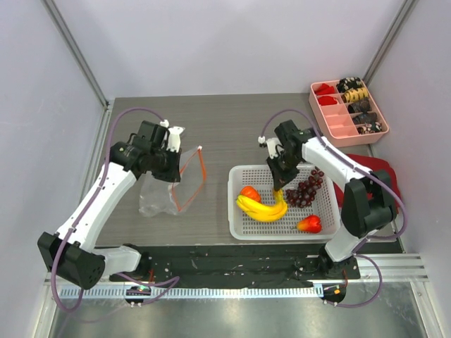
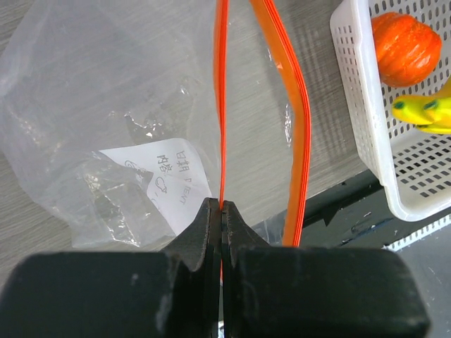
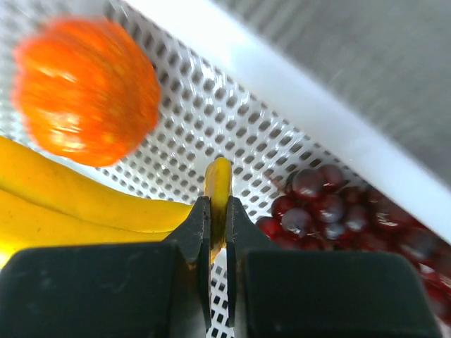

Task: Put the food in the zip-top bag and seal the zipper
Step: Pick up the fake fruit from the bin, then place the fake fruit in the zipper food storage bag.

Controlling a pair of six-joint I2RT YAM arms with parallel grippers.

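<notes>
Picking the first food: right hand point(image 3: 218, 205) pinches the banana bunch point(image 3: 70, 204) by its stem in the basket point(image 3: 296, 91). Left hand point(image 2: 222, 208) pinches the zipper point(image 2: 221, 105), holding the zip-top bag point(image 2: 84, 105) open. Next move: lift and carry left into the mouth.

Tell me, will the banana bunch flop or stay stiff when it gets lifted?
Probably stiff: the banana bunch looks like glossy moulded plastic, so it should keep its curve. It might swing or slip, since the right gripper pinches only its thin stem tip.
</notes>
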